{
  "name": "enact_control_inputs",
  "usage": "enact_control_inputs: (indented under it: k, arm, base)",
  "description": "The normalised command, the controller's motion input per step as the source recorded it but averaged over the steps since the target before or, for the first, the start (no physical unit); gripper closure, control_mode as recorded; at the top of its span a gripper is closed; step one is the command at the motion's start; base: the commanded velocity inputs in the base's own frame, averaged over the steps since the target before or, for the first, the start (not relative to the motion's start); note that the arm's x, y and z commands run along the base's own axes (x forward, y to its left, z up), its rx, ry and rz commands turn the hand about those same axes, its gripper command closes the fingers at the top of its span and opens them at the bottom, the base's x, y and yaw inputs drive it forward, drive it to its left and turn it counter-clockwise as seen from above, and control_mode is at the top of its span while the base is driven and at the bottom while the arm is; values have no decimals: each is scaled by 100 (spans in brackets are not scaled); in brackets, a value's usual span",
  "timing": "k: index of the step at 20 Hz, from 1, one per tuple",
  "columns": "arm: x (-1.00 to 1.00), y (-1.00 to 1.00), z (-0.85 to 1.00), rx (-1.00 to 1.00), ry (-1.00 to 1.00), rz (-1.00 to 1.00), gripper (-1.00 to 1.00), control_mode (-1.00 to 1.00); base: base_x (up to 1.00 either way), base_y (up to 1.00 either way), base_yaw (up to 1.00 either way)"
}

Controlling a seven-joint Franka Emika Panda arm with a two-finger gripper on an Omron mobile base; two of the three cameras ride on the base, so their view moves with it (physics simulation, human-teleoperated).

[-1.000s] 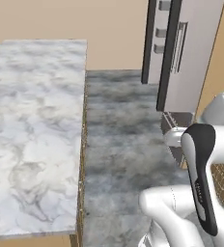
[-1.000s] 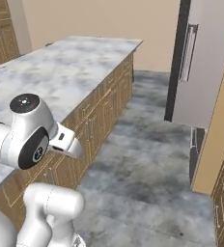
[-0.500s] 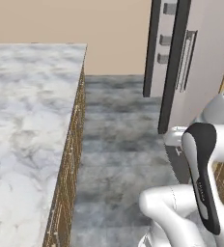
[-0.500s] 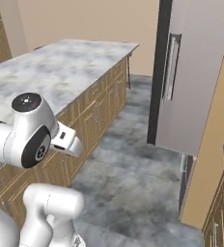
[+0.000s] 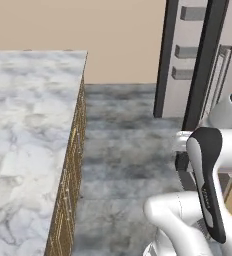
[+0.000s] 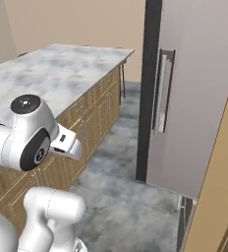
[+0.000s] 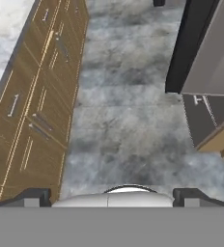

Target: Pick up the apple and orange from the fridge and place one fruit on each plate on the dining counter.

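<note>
On your far left is the dining counter (image 5: 28, 125), a marble slab with nothing on the part you can see; no plates on that stretch, so don't assume where they sit. Its wood base (image 7: 32, 96) runs down the left of the hand view, with drawer pulls facing the aisle. Middle is grey floor (image 5: 123, 150), a fairly narrow lane between counter and fridge. Risk one: the base clips the counter corner or those cabinet fronts if you turn toward the fridge too tight. To the right is the fridge (image 6: 194, 88), door ajar in the left base view, with black door edges and grey door bins (image 5: 188, 50) showing through the gap; the long bar handle (image 6: 160, 91) faces you in the right base view. Risk two: the door's open edge stands in the lane, close to the arm's elbow, so a forward swing could knock it. The apple and orange aren't visible from here; presumably they're inside, behind that door, so you can't plan a grasp yet. The gripper (image 7: 111, 195) is tucked and pointing at the floor, tips barely poking up at the bottom of the hand view; the jaws look spread wide, holding nothing. Risk three: reaching in blind before the hand camera actually sees a shelf.
</note>
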Motion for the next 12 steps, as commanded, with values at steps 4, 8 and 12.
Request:
enact_control_inputs:
  k: [4,8,12]
  arm:
    - [0,0,0,0,0,0,-100,100]
    - [0,0,0,0,0,0,-100,100]
    - [0,0,0,0,0,0,-100,100]
  base:
    - [100,2,-7]
    - [100,2,-8]
    - [100,24,-6]
